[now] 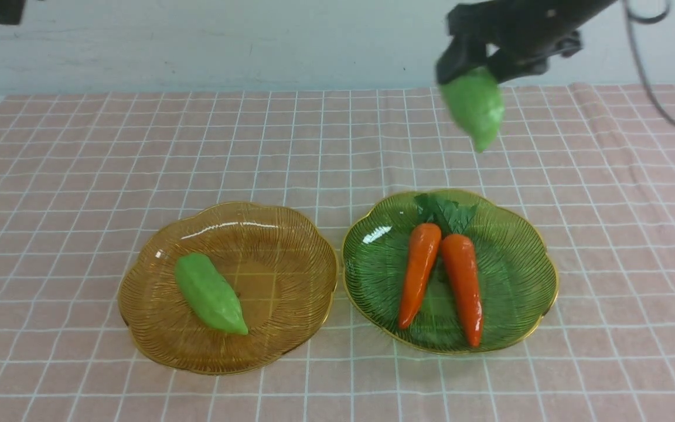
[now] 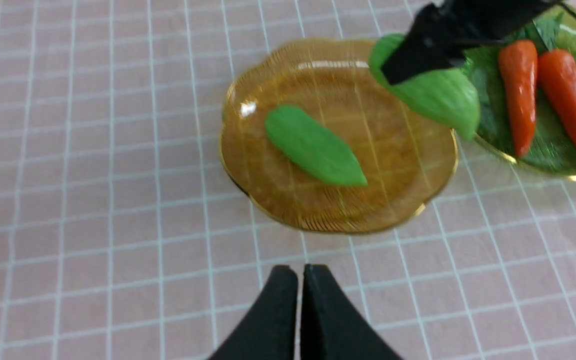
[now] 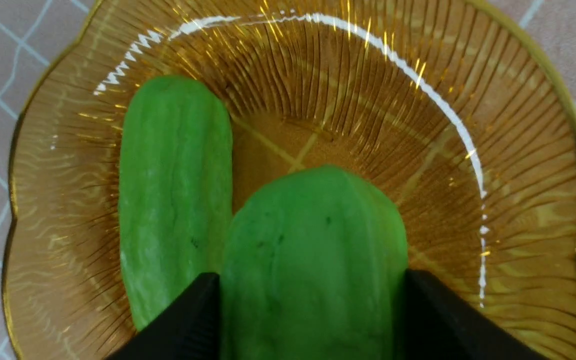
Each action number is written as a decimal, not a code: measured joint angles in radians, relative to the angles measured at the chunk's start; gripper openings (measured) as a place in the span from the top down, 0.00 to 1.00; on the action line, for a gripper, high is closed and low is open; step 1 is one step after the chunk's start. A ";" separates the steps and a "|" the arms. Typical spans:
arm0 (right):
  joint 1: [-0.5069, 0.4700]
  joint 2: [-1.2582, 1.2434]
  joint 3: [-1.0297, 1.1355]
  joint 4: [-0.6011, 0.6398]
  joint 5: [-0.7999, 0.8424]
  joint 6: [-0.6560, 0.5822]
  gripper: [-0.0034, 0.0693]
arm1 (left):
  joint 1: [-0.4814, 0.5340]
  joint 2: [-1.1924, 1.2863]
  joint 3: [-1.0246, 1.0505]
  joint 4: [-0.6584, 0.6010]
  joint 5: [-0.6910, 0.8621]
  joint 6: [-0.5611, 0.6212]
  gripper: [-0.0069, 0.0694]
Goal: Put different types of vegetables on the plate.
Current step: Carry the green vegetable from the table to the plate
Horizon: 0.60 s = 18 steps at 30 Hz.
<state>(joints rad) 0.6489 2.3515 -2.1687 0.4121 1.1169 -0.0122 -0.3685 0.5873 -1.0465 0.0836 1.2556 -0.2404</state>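
Observation:
My right gripper (image 1: pixel 478 61) is shut on a light green gourd (image 1: pixel 475 108) and holds it in the air, tip down. In the right wrist view the held gourd (image 3: pixel 313 260) sits between the black fingers (image 3: pixel 193 320), above the amber plate (image 3: pixel 468 200). A second gourd (image 1: pixel 208 293) lies on the amber plate (image 1: pixel 290 234). Two orange carrots (image 1: pixel 418 272) (image 1: pixel 463 287) with green tops lie side by side on the green plate (image 1: pixel 513 234). My left gripper (image 2: pixel 300 272) is shut and empty, over the cloth near the amber plate (image 2: pixel 393 150).
A pink checked cloth (image 1: pixel 79 176) covers the table, with a wrinkle at the back right. A white wall (image 1: pixel 226 41) runs along the far edge. A black cable (image 1: pixel 648 76) hangs from the right arm. The two plates nearly touch.

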 joint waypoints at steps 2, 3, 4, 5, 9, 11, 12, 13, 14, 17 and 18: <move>0.009 0.028 0.000 0.005 -0.029 0.012 0.33 | 0.000 -0.084 0.066 0.000 -0.003 -0.021 0.91; 0.009 0.031 0.000 0.005 -0.033 0.025 0.30 | 0.000 -0.110 0.088 -0.001 -0.003 -0.026 0.91; 0.009 0.031 -0.002 0.005 -0.033 0.031 0.27 | 0.000 -0.132 0.106 -0.001 -0.003 -0.032 0.91; 0.008 0.031 -0.009 0.005 -0.025 0.033 0.26 | 0.000 -0.150 0.125 -0.001 -0.003 -0.034 0.91; -0.024 0.031 -0.147 0.003 0.102 0.036 0.24 | 0.000 -0.181 0.152 -0.002 0.011 -0.039 0.91; -0.060 0.016 -0.225 -0.007 0.121 0.036 0.28 | 0.000 -0.182 0.153 -0.005 0.019 -0.039 0.91; -0.083 -0.010 -0.244 -0.016 0.124 0.040 0.32 | 0.000 -0.182 0.154 -0.005 0.019 -0.039 0.91; -0.104 -0.041 -0.252 -0.024 0.129 0.044 0.38 | 0.000 -0.182 0.156 -0.008 0.019 -0.039 0.91; -0.129 -0.087 -0.252 -0.036 0.133 0.048 0.44 | 0.000 -0.182 0.159 -0.015 0.019 -0.039 0.91; -0.193 -0.275 -0.217 -0.087 0.136 0.049 0.70 | 0.000 -0.182 0.160 -0.023 0.019 -0.039 0.91; -0.204 -0.344 -0.184 -0.120 0.136 0.050 0.80 | 0.000 -0.182 0.160 -0.023 0.019 -0.039 0.91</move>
<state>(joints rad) 0.4448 2.0077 -2.3531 0.2918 1.2524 0.0375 -0.3685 0.4050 -0.8863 0.0607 1.2749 -0.2798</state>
